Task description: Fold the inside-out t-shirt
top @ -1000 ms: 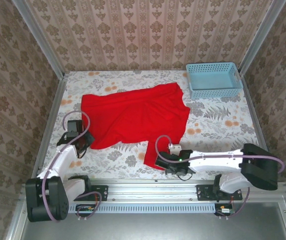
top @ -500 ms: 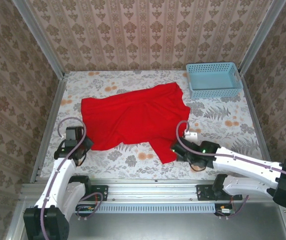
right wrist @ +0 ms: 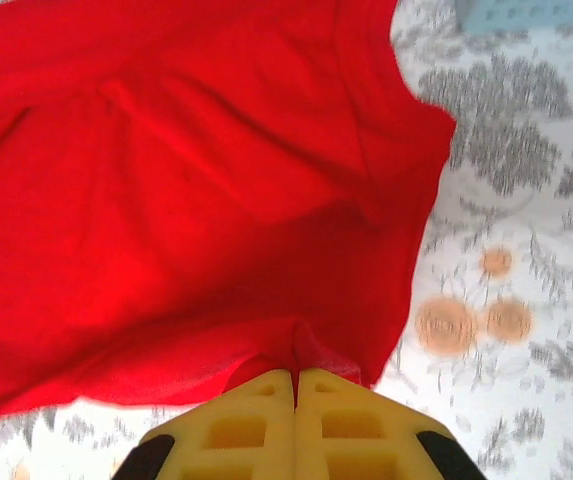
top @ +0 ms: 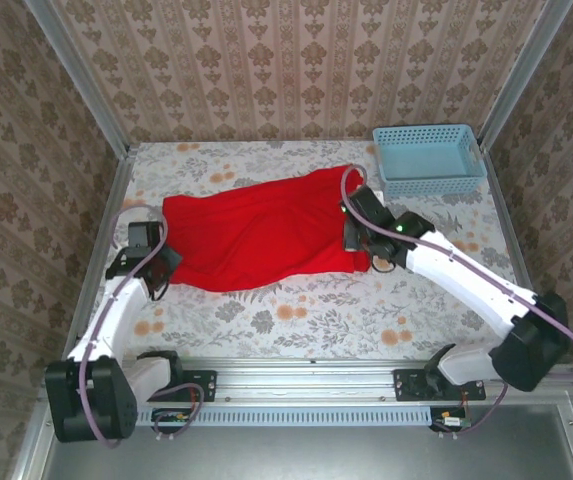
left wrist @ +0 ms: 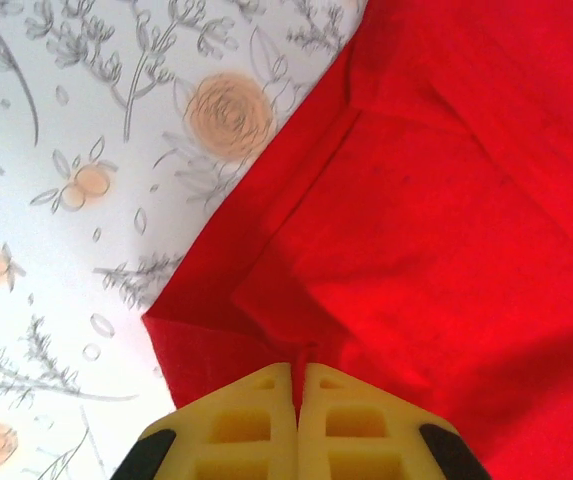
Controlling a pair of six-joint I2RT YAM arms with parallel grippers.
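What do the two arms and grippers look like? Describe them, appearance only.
The left arm and right arm have smooth white links with black joints; a thin purplish-grey cable loops along each. The right arm carries a small green light. The left gripper and right gripper have blocky yellow fingers with square recesses.

Beige damask-patterned walls (top: 296, 60) (aluminium posts (top: 74, 70) at the corners) around a white floral-print table (top: 266, 320), evenly lit

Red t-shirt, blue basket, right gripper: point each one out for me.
red t-shirt (top: 256, 235): top external view, middle of the cloth.
blue basket (top: 431, 187): top external view, its near wall.
right gripper (right wrist: 295, 380): right wrist view, between its shut fingertips, pinching the shirt's edge.
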